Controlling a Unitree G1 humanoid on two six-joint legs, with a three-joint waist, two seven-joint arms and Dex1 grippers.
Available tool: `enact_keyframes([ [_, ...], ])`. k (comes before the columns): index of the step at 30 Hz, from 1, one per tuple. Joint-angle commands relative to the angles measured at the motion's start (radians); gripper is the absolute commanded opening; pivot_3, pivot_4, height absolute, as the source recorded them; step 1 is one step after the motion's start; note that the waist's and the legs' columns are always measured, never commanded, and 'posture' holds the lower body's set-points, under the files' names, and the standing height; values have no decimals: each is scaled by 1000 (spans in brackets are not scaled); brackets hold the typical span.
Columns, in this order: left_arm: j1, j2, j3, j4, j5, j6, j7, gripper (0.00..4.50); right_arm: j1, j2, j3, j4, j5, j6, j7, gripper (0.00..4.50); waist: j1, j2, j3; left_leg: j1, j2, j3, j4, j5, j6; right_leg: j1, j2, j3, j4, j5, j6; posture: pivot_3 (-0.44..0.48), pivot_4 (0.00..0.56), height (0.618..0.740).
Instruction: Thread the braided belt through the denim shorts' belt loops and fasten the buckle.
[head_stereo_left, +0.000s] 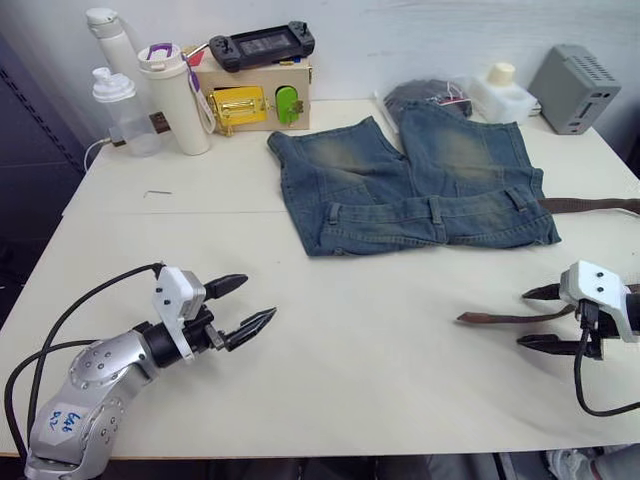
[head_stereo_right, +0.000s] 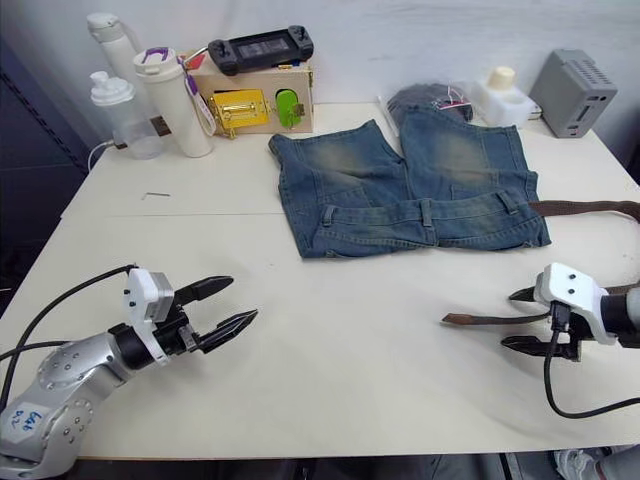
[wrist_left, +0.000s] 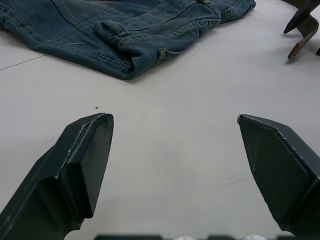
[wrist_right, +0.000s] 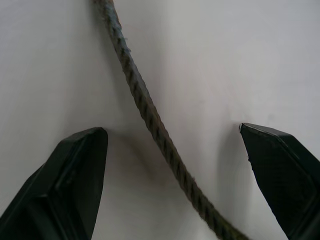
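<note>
Denim shorts (head_stereo_left: 420, 180) lie flat on a white desk (head_stereo_left: 350, 340) in the upper middle of the frame, waistband toward the near edge, legs pointing to the back wall. A belt loop (head_stereo_left: 436, 208) shows on the waistband. The braided belt (head_stereo_left: 505, 318) is not through any loop: one brown stretch (head_stereo_left: 590, 205) runs off the right edge just beside the shorts' waist corner, and its free end lies on the bare desk at lower right.

The right tool (head_stereo_left: 545, 318), at lower right, stands wide, its two black fingers (wrist_right: 75, 175) straddling the belt's end without closing on it; the right wrist view shows the woven strap (wrist_right: 150, 120) passing between them. The left tool (head_stereo_left: 245, 305), at lower left, is also spread wide over bare desk, holding nothing, well apart from the shorts.

Along the back sit bottles (head_stereo_left: 125, 105), a wooden box (head_stereo_left: 255, 95) with a yellow latch, a dark bundle (head_stereo_left: 430, 95) and a grey box (head_stereo_left: 575, 88).
</note>
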Motion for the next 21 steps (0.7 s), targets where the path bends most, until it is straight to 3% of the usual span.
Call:
enact_keyframes([
  [1, 14, 0, 27, -48, -21, 0, 11, 4500, 9, 1, 50, 68, -79, -40, -15, 3215, 1, -3, -2, 0, 0, -1, 0, 0, 0, 1, 0, -2, 0, 0, 0, 0, 150, 645],
  [5, 16, 1, 33, -50, -23, 2, 16, 4500, 5, 5, 50, 50, -48, -44, 15, 1250, 5, -4, -3, 1, 0, -8, 4, 0, 0, 9, 1, -7, -5, -1, -1, 0, 150, 645],
  [8, 11, 0, 29, -50, -23, 2, 19, 4500, 14, 16, 33, -13, -7, -28, 35, 31, 3, -4, -3, 1, 0, -7, 4, 0, 0, 9, 0, -7, -5, -1, -1, 0, 150, 645],
  [15, -67, 11, 4, -23, -48, 30, 1, 4500, 25, 43, 5, -356, 150, 174, 18, 31, 2, 2, 1, 1, 0, -7, 3, 0, 0, 9, 0, -7, -6, -1, -1, 0, 150, 645],
  [21, -263, 65, -101, 8, -87, 100, -109, 4500, -87, 141, 159, -653, 113, 312, -97, 31, 4, 8, 5, 0, 0, -7, 3, 0, 0, 9, 0, -8, -9, 0, -1, 0, 150, 645],
])
